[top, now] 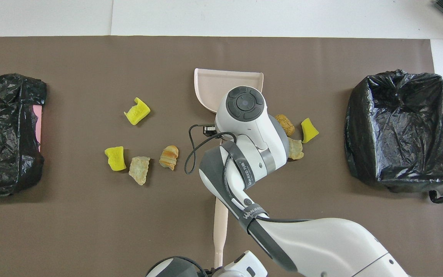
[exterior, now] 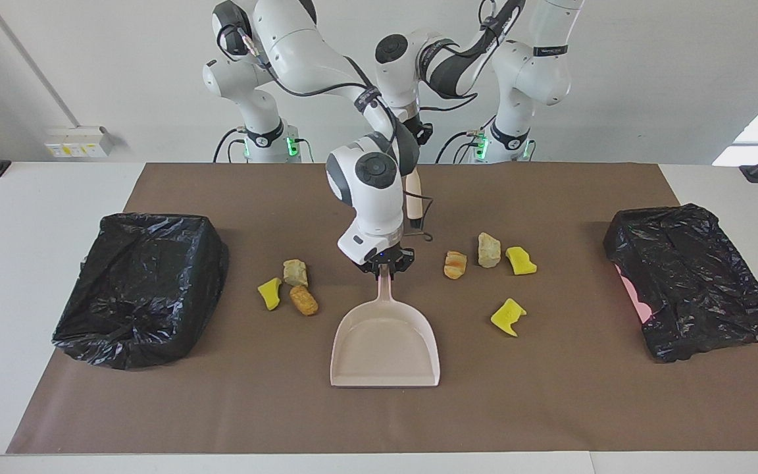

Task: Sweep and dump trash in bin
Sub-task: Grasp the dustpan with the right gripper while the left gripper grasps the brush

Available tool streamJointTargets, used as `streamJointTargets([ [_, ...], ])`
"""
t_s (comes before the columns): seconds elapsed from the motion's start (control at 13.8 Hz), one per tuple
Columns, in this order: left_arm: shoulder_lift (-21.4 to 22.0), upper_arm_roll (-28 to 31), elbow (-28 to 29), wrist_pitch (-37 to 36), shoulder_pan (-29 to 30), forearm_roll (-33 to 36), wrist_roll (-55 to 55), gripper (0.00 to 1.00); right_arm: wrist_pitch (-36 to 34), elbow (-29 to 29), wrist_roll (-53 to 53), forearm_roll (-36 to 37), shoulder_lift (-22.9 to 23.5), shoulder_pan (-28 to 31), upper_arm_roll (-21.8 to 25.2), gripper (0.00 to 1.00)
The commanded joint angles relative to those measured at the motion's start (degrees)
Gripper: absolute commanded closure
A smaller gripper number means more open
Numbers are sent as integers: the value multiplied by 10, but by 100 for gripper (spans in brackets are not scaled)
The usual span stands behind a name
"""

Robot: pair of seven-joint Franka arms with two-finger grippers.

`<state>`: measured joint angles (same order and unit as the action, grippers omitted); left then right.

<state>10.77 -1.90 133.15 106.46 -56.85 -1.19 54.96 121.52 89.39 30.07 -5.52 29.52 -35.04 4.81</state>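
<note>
I had the right tool (exterior: 387, 263) clenched on the dustpan (exterior: 385, 352) handle, the pan lying flat mid-surface with its mouth turned away from the robots. The left tool (exterior: 418, 135) hung over the brown mat (exterior: 221, 408) close to the robots, clenched on a pale stick (exterior: 413, 205) whose lower end the right arm hid. The trash (exterior: 295, 272) lay loose on the mat on both sides of the handle. Three chunks sat toward the right arm's end and three in a row (exterior: 489, 250) toward the left arm's end. One yellow sponge bit (exterior: 508, 316) lay apart, farther from the robots. I judged all of it light. The sponge bits looked soft and springy, the stone-like lumps hard and likely to roll, and the bread-like pieces crumbly, so I meant to push them rather than pinch them. The dustpan looked stiff and light, best held by its handle. A black-lined bin (exterior: 142, 289) stood at each end.
</note>
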Motion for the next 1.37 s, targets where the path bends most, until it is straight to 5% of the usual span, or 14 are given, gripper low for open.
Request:
streamJointTargets([
  [0.0,24,-4,4,-54,45,20,-4,100,-2,16,12,11,-29,1,-1,100],
  [0.43,20,-5,-6,-60,184,110,-6,100,-51,18,-43,12,-52,8,2,100],
  [0.72,26,-5,-14,-48,287,112,-61,100,-136,24,-162,15,-95,9,5,100],
  [1.08,35,-5,36,-13,359,108,-68,100,-171,124,-418,16,-204,51,4,100],
  [1.3,39,-6,69,17,352,102,-57,100,-184,154,-641,25,-221,73,5,100],
])
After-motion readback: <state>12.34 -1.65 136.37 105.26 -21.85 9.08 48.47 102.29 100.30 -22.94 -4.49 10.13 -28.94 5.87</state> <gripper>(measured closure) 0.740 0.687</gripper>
